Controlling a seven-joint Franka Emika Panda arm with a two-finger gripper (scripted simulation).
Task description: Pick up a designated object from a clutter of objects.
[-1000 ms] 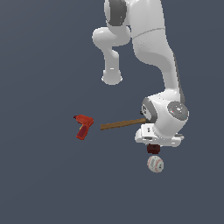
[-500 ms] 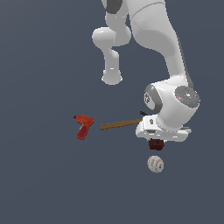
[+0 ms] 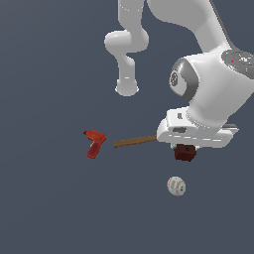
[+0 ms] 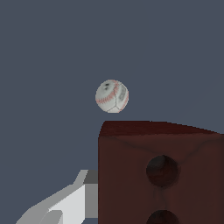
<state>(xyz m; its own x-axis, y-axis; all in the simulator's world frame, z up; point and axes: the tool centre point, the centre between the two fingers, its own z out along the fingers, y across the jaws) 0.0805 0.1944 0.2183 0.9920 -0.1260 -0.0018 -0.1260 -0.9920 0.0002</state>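
The dark red-brown block [image 3: 184,153] with dark holes on its face hangs under the white hand, off the floor. My gripper [image 3: 185,147] is shut on it. In the wrist view the block [image 4: 162,175] fills the near corner, with one grey finger [image 4: 65,205] pressed against its side; the other finger is hidden. The white red-stitched baseball [image 3: 175,186] lies on the floor just below the block and shows beyond it in the wrist view [image 4: 112,96].
The red power drill [image 3: 94,143] lies towards the exterior view's left. The hammer's wooden handle [image 3: 134,141] runs from the drill towards the hand, its head hidden behind the hand. The arm's white base [image 3: 127,89] stands behind.
The hand has risen with the dark red block in it, widening the gap above the baseball. The baseball, drill and hammer have not moved.
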